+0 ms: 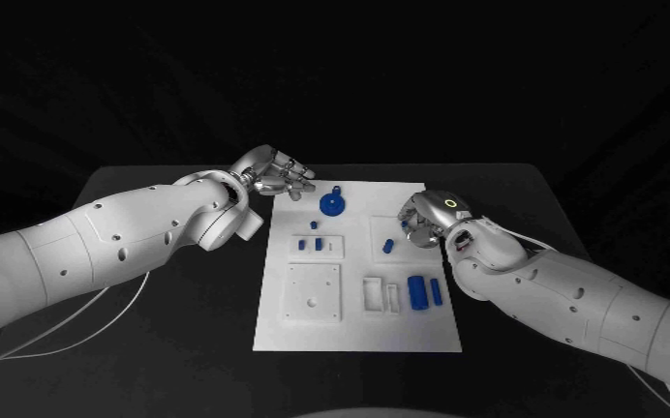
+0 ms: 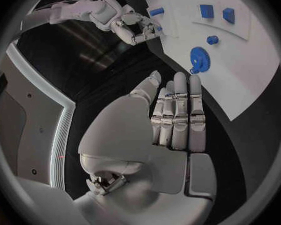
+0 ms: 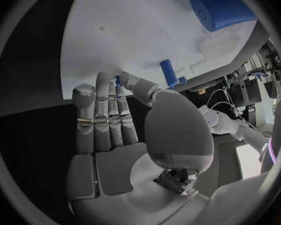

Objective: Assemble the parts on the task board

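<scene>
The white task board (image 1: 356, 326) lies mid-table. A round blue part (image 1: 332, 204) sits near its far edge, also seen from the left wrist as the round part (image 2: 200, 60). My left hand (image 1: 275, 172) hovers off the board's far left corner, fingers straight and together, holding nothing (image 2: 168, 125). My right hand (image 1: 430, 215) is over the board's right edge; thumb and fingertip are apart beside a small blue part (image 3: 118, 80), holding nothing. A blue peg (image 3: 168, 72) is just beyond those fingertips. My right hand (image 2: 131, 25) appears across the board (image 2: 247, 65) from the left wrist.
Small blue pieces (image 1: 310, 242) sit in the board's middle row, and two blue cylinders (image 1: 424, 291) lie at its right side beside white frames (image 1: 379, 294). A square white block (image 1: 313, 292) takes the near left. Black table (image 1: 167, 341) surrounds the board.
</scene>
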You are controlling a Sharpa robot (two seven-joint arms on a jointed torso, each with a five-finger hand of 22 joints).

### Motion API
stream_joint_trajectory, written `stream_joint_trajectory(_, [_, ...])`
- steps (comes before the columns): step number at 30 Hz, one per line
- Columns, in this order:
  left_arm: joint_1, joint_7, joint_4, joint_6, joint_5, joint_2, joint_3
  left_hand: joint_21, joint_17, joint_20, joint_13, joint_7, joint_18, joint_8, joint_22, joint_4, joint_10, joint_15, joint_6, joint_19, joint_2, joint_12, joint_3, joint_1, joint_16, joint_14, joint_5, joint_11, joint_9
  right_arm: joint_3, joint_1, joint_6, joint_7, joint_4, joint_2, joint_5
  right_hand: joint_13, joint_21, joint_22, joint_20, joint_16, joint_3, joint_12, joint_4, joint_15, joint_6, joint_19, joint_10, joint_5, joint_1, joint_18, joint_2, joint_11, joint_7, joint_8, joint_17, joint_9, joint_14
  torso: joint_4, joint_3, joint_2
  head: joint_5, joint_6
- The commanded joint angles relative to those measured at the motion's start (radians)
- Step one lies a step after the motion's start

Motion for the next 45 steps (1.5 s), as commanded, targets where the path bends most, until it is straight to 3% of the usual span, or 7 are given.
stream_joint_trajectory(1, [0.001, 0.015, 0.001, 0.014, 0.010, 0.001, 0.001, -0.001, -0.002, 0.006, -0.001, 0.008, -0.003, -0.003, -0.001, 0.006, -0.002, 0.004, 0.001, -0.004, 0.001, -0.005, 0.001, -0.003, -0.004, -0.003, 0.006, 0.002, 0.001, 0.000, -0.001, 0.021, 0.018, -0.004, 0.004, 0.006, 0.000, -0.009, 0.007, -0.001, 0.005, 0.000, -0.004, -0.004, -0.003, 0.009, 0.007, 0.011, 0.001, 0.001, 0.006, 0.014, -0.003, -0.001, -0.002, -0.001, 0.001, -0.008, 0.0008, 0.0003, 0.000, 0.001, 0.000])
stream_joint_trajectory(15, [0.001, 0.013, 0.000, 0.020, 0.010, 0.002, 0.001, 0.000, -0.002, 0.006, -0.001, 0.008, -0.003, -0.002, -0.002, 0.006, -0.003, 0.004, 0.002, -0.004, 0.001, -0.005, 0.001, -0.003, -0.004, -0.004, 0.006, 0.002, 0.001, -0.004, -0.004, 0.041, 0.021, -0.012, 0.014, 0.010, 0.001, -0.007, 0.054, -0.007, 0.010, -0.019, -0.004, -0.013, -0.009, 0.044, 0.027, 0.053, 0.000, 0.001, -0.002, 0.046, -0.017, -0.010, -0.002, 0.006, 0.003, -0.004, 0.0001, 0.0002, 0.000, 0.002, -0.002])
stream_joint_trajectory(21, [0.001, 0.012, 0.000, 0.023, 0.010, 0.001, 0.001, 0.000, -0.002, 0.006, -0.001, 0.008, -0.003, -0.002, -0.002, 0.006, -0.003, 0.004, 0.003, -0.004, 0.002, -0.005, 0.001, -0.003, -0.004, -0.004, 0.006, 0.003, 0.001, -0.005, -0.004, 0.032, 0.010, -0.014, 0.013, -0.001, 0.002, 0.010, 0.073, -0.019, 0.007, 0.021, -0.002, -0.030, -0.019, 0.073, 0.038, 0.093, -0.010, 0.029, -0.007, 0.094, -0.027, -0.017, 0.002, 0.005, 0.007, 0.002, -0.0001, 0.0000, 0.000, 0.003, -0.003])
stream_joint_trajectory(27, [0.001, 0.009, -0.002, 0.026, 0.010, 0.001, 0.001, 0.000, -0.002, 0.006, -0.001, 0.008, -0.003, -0.002, -0.002, 0.006, -0.003, 0.004, 0.003, -0.004, 0.002, -0.005, 0.001, -0.003, -0.004, -0.004, 0.006, 0.003, 0.001, -0.006, -0.004, 0.017, -0.008, -0.013, 0.010, -0.021, 0.002, 0.012, 0.090, -0.024, -0.001, 0.007, -0.003, -0.042, -0.021, 0.083, 0.041, 0.105, -0.010, 0.024, -0.011, 0.116, -0.031, -0.020, -0.001, 0.004, 0.009, 0.013, -0.0001, 0.0004, 0.000, 0.003, -0.004])
stream_joint_trajectory(45, [0.001, 0.003, -0.014, 0.034, 0.010, 0.000, 0.001, 0.000, -0.001, 0.006, -0.001, 0.008, -0.003, -0.003, -0.003, 0.006, -0.006, 0.004, 0.004, -0.006, 0.004, -0.005, 0.001, -0.003, -0.004, -0.005, 0.005, 0.003, 0.001, -0.003, 0.002, -0.020, -0.024, 0.022, -0.015, -0.041, 0.003, 0.019, 0.114, -0.028, -0.008, -0.006, -0.003, -0.036, -0.025, 0.095, 0.059, 0.122, -0.010, 0.033, -0.018, 0.118, -0.036, -0.024, -0.001, 0.012, 0.012, 0.025, 0.0001, -0.0005, 0.000, 0.002, 0.001])
